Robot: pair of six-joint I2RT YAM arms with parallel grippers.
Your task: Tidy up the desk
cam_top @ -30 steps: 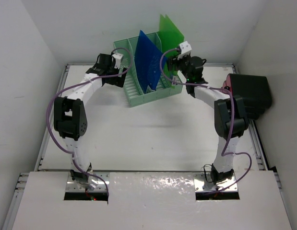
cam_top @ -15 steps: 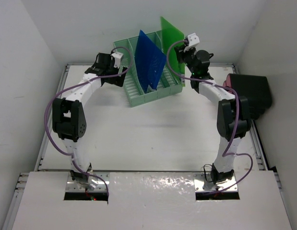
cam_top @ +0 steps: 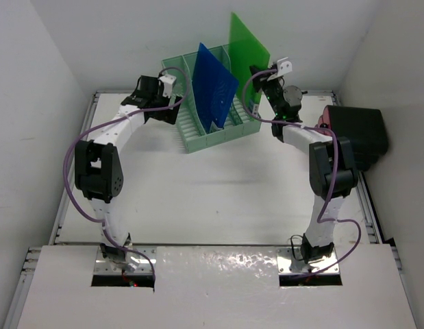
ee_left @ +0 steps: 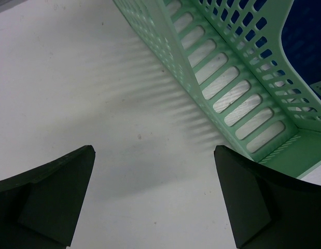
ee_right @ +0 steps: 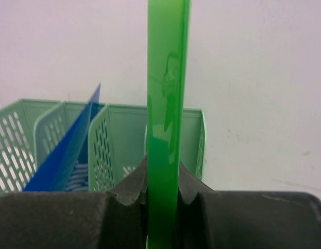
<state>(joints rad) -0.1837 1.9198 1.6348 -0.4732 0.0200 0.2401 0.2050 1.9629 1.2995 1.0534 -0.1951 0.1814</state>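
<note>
The desk is a white tabletop with thin rails. At its far edge stands a mint-green slotted file rack. A blue folder leans in its middle slot. My right gripper is shut on a green folder, held upright and edge-on above the rack's right slot. My left gripper hovers open over bare desk just left of the rack, nothing between its fingers.
A black box-like object sits at the desk's right edge beside the right arm. White walls close in behind and on both sides. The arm bases stand at the near edge.
The right gripper closed on the green folder and lifted it up and to the right, out from low in the rack. The left arm has stayed still.
</note>
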